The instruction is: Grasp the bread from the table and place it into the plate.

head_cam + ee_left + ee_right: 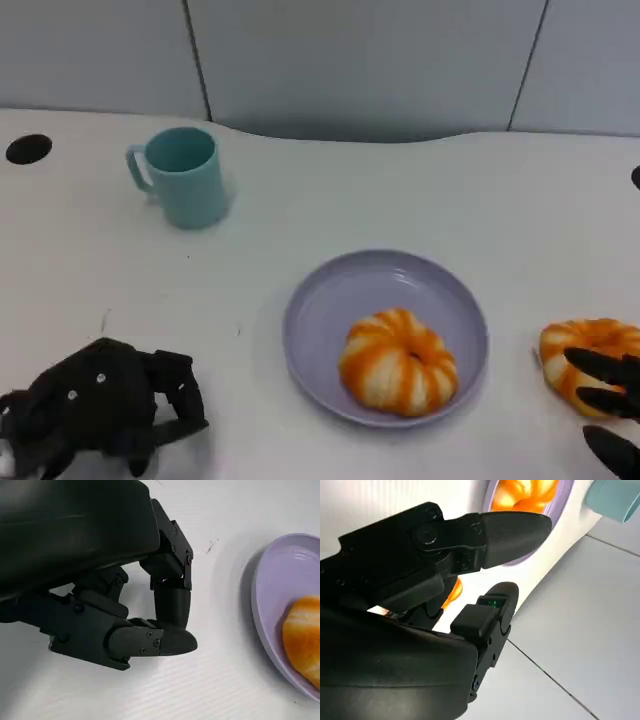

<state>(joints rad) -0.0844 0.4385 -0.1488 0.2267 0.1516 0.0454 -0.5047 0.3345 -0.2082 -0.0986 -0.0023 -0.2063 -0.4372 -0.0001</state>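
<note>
1 bread (398, 362) already lies in the lilac plate (320, 310), toward its near right side; a 2nd bread (580, 352) sits on the white bench (420, 200), just right of the plate and not yet moved. The right hand (608, 405) reaches over this loaf's near edge with fingers (600, 365) spread above it; whether they touch or grip it cannot be told, and the loaf looks to rest on the bench. So the task seems about half done: grasping, lifting and placing this loaf remain. The left hand (95, 405) rests on the bench at lower left, fingers curled in, holding nothing. A teal mug (183, 176) stands farther back. No writing or brand is readable anywhere.
</note>
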